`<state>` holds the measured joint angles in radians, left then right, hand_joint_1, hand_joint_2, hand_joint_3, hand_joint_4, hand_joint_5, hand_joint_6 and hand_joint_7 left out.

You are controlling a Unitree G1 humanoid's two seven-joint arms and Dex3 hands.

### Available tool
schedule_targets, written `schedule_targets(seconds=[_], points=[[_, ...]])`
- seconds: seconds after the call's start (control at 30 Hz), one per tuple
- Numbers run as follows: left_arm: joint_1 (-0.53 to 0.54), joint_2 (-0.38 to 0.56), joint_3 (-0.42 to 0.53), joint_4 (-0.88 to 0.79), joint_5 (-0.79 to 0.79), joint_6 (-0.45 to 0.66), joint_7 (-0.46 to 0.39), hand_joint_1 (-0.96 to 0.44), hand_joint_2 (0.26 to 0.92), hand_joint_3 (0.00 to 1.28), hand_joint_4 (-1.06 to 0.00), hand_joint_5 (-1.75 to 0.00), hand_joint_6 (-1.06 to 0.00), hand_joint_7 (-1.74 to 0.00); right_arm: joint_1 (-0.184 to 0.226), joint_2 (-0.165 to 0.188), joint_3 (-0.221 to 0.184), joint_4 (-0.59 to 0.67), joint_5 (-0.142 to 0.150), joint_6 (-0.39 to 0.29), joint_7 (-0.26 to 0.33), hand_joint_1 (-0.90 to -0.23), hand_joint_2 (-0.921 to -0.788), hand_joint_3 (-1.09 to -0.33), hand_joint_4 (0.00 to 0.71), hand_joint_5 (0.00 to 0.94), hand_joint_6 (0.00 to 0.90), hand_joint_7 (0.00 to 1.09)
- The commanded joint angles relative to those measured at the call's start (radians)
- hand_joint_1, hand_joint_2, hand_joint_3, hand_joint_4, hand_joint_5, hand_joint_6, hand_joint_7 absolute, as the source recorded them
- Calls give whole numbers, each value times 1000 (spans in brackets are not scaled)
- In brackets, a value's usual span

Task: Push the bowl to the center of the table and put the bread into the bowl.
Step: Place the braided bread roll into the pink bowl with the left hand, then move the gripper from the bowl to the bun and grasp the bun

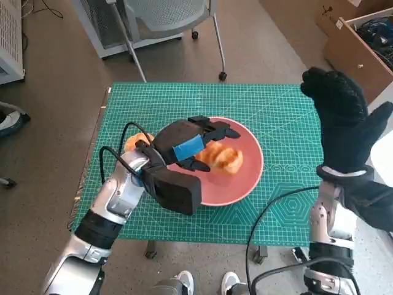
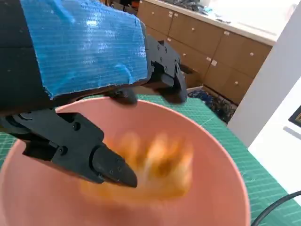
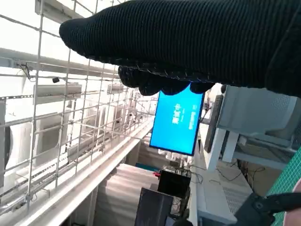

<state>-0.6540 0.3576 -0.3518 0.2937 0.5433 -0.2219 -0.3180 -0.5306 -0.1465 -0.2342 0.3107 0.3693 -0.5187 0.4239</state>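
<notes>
Left hand [image 1: 187, 146] hangs over the pink bowl [image 1: 249, 178], palm down, blue tape on its back facing up. Fingers [image 1: 216, 130] spread apart and reach toward the bowl's far rim, thumb side pointing at the bread; nothing held. In the left wrist view the hand [image 2: 80, 70] sits just above the bowl [image 2: 221, 155], one finger [image 2: 106, 165] low over the inside, others [image 2: 164, 77] out past the far rim. Fingers not touching the bread as far as can be told. Left forearm [image 1: 116, 196] comes in from the near left corner of the table, wrist bent down toward the bowl.

Bread [image 1: 224, 158] lies inside the bowl, golden brown, near its middle. In the left wrist view it is a blurred orange patch [image 2: 157, 165] on the bowl's floor. A second orange piece [image 1: 134, 142] sits on the mat just beside the bowl's left rim, partly hidden by the wrist.

Bowl sits on the green cutting mat [image 1: 282, 110], roughly mid table.

Right hand [image 1: 344, 120] is raised off the table at the right edge, gloved fingers up and loosely apart, empty. Right wrist view shows only the glove [image 3: 188, 42] as a dark band, facing a room with a blue screen [image 3: 176, 122]. Right forearm [image 1: 331, 227] stands nearly upright.

A chair [image 1: 172, 18] stands beyond the table; shoes [image 1: 206, 283] show at the near edge.
</notes>
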Motion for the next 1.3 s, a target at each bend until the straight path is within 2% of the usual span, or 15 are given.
schedule_targets(seconds=[0.03,0.2,0.4,0.63,0.9,1.13,1.3], points=[[5,22,-6,-14,15,-43,21,-536,904,16,-36,-4,-45,-188,24,-2,3,-1,-5,15,-8,-479,-921,-625,332,0,102,556],[25,21,17,-26,-19,-52,18,-689,919,54,-4,0,-5,-130,22,0,9,0,-6,20,-7,-480,-921,-626,331,0,99,560],[65,28,65,-104,-81,-16,-9,-713,919,59,0,1,-3,-121,21,2,15,-4,-4,32,-5,-477,-921,-627,331,0,97,564],[129,96,168,-268,-134,61,-50,-650,903,31,-6,-3,-46,-146,29,2,20,-27,2,50,-6,-476,-921,-627,331,0,95,568],[155,192,300,-320,-167,85,-47,-598,898,12,-52,-18,-89,-169,35,-11,11,-33,18,60,10,-479,-921,-626,331,0,91,572],[178,243,346,-317,-154,112,-36,-542,871,1,-78,-22,-109,-202,31,-18,5,-20,26,61,19,-483,-921,-624,332,1,89,576],[192,272,353,-284,-155,125,-46,-517,848,0,-84,-20,-106,-222,25,-16,5,-13,20,63,17,-481,-921,-624,332,1,88,578]])
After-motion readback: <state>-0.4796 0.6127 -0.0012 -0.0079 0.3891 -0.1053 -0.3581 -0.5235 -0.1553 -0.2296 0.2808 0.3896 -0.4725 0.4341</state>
